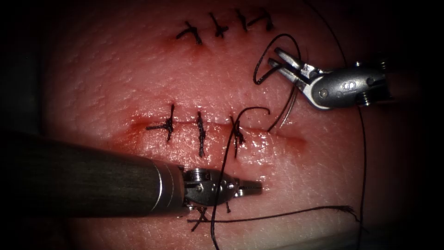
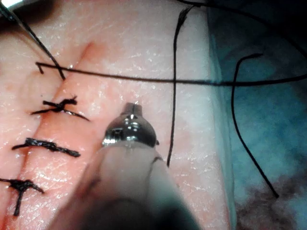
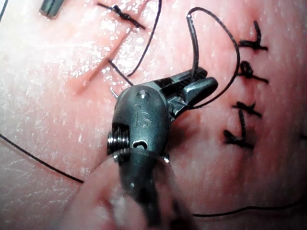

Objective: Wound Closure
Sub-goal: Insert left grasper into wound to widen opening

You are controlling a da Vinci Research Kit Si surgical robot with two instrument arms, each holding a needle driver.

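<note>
The cut (image 1: 282,136) runs across the tissue (image 1: 115,83) with three stitches (image 1: 201,132) over its left and middle part, and its right end gapes. Above that right end, my right tool (image 1: 274,55) (image 3: 211,79) is shut on the needle (image 1: 289,109) near its tail. The needle's curve hangs under the tool with its tip close to the tissue, and I cannot tell whether they touch. Thread (image 1: 263,55) loops around these jaws. Below the cut, my left tool (image 1: 256,187) (image 2: 133,109) is shut on nothing. A thread strand (image 1: 222,166) with a free end above the cut crosses its wrist.
A second stitched row (image 1: 217,25) lies on the far part of the tissue. Long thread (image 1: 286,214) trails along the near edge and climbs the right side (image 1: 364,139). A short cut end of thread (image 1: 201,217) sits beside the left tool's wrist.
</note>
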